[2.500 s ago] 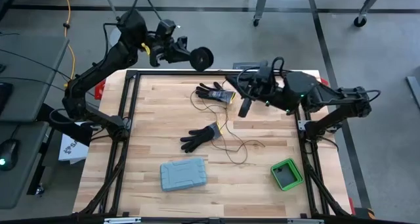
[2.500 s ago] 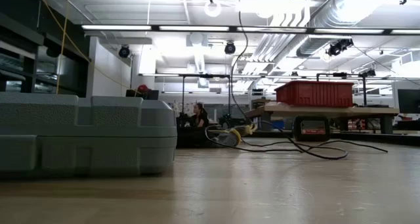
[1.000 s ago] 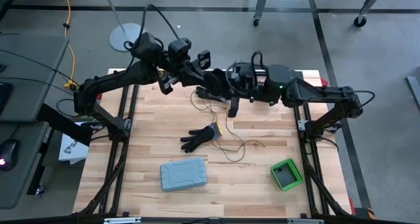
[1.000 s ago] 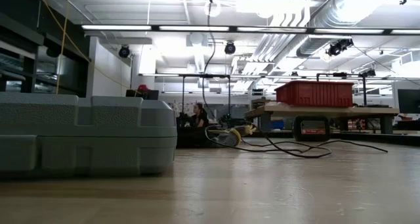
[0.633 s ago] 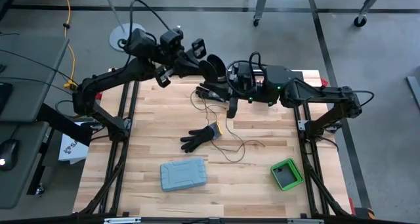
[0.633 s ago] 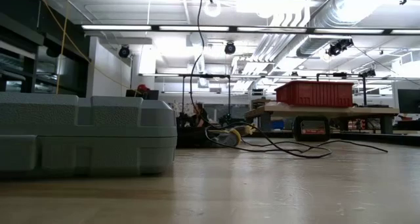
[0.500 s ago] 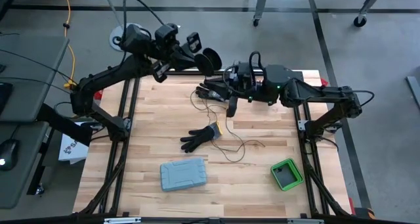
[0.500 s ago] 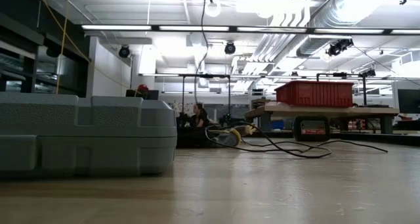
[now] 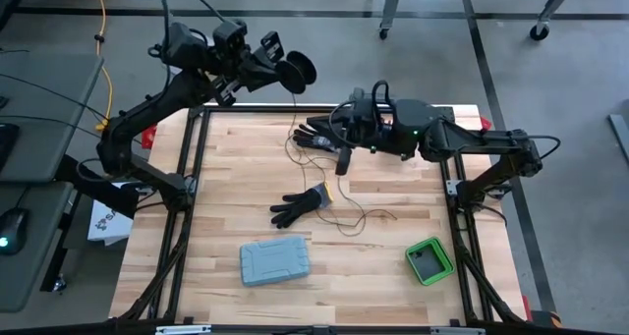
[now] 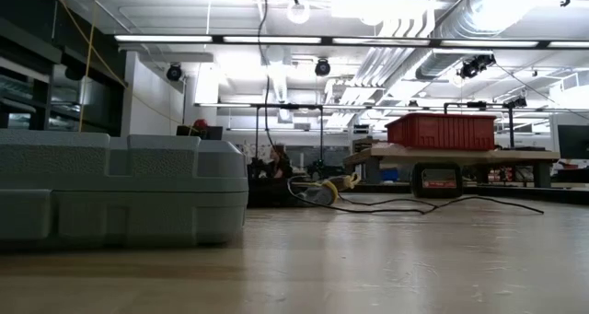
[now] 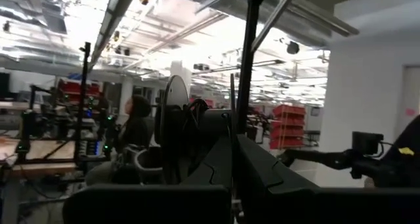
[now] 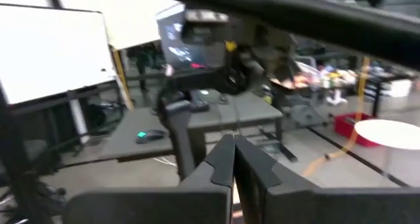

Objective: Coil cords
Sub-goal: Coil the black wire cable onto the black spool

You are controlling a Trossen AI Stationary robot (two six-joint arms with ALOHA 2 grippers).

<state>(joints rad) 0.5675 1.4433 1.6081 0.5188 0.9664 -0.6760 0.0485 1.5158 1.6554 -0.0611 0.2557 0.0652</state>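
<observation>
we read the bench (image 9: 226, 168) as a clock face seen from above, twelve o'clock at the far edge, and go from nine towards three.

our left gripper (image 9: 295, 72) hangs past the far edge at about eleven o'clock, off the wood, its fingers pressed together; a very thin line seems to run between them in the left wrist view, but we cannot tell whether that is the wire.

the blue-grey case (image 9: 274, 260) lies at about seven o'clock. one black glove (image 9: 300, 205) lies near the centre, and a second glove (image 9: 316, 137) lies at twelve o'clock.

the cord (image 9: 346, 215) trails as a loose strand from the far glove down past the centre, ending in squiggles just right of it.

our right gripper (image 9: 343, 159) sits over the far middle, at about one o'clock, fingers pressed together, just beside the upper run of the cord; we cannot tell if it pinches it.

the green box (image 9: 429, 260) lies at four o'clock.

we judge the cord light, limp and springy: it will slide, kink and tangle, so we would pinch it near one free end and wind from there.

count: one cord, two gloves, one case, one green box, two grippers.
</observation>
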